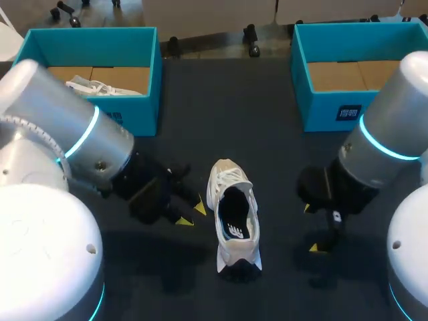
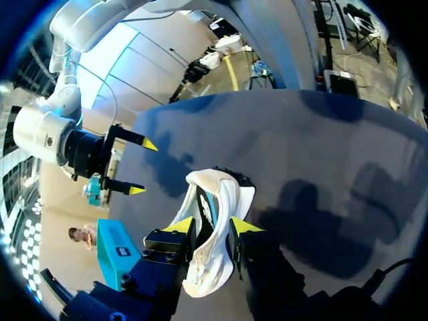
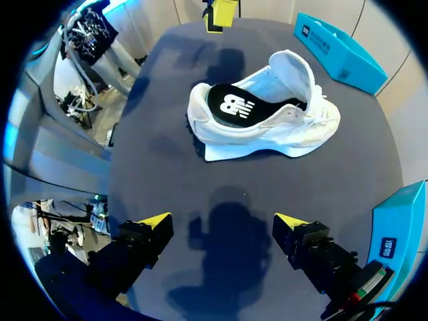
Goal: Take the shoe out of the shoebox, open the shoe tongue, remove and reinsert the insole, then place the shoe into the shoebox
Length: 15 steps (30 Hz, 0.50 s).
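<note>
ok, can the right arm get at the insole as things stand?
Probably yes. The shoe sits upright, tongue pulled back, insole exposed; the right arm holds its jaws open over bare table beside it, nothing between.

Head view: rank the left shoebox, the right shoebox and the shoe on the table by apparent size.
1. left shoebox and right shoebox: they look about alike, and each is partly hidden, so I won't rank one over the other.
2. shoe on the table: clearly smaller.
</note>
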Tool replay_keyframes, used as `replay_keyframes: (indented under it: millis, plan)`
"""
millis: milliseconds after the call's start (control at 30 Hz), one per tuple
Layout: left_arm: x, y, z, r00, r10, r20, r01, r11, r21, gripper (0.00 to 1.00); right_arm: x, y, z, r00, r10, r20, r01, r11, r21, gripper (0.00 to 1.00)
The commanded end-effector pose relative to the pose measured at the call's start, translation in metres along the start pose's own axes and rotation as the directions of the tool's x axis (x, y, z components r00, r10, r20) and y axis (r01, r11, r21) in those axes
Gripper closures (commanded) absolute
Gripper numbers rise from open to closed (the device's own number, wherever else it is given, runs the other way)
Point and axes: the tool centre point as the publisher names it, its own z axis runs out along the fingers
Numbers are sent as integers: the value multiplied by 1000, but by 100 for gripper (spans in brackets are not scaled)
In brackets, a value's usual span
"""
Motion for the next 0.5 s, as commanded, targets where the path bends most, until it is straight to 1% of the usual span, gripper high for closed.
replay_keyframes:
  millis: [33,67,133,167,200,233,267,500]
  plan:
    - [-9,-2,-11,927,29,-374,-29,1000,5,76,6,-7,-17,1000,-1,6,1,1000,-8,0]
    - [-10,-3,-13,914,45,-403,-49,999,1,75,6,-7,-17,1000,-1,6,1,1000,-8,0]
    - [-12,-3,-16,895,65,-441,-78,997,-12,78,6,-7,-17,1000,-1,6,1,1000,-8,0]
    - [-14,-3,-17,884,78,-462,-95,995,-15,77,6,-7,-17,1000,-1,6,1,1000,-8,0]
    - [-14,-2,-18,873,82,-481,-107,994,-24,79,6,-7,-17,1000,-1,6,1,1000,-8,0]
    - [-15,-2,-18,868,87,-490,-122,992,-40,85,6,-7,-17,1000,-1,6,1,1000,-8,0]
    - [-16,1,-19,875,101,-474,-144,988,-54,100,6,-7,-17,1000,-1,6,1,1000,-8,0]
    - [-16,1,-19,875,101,-474,-144,988,-54,100,6,-7,-17,1000,-1,6,1,1000,-8,0]
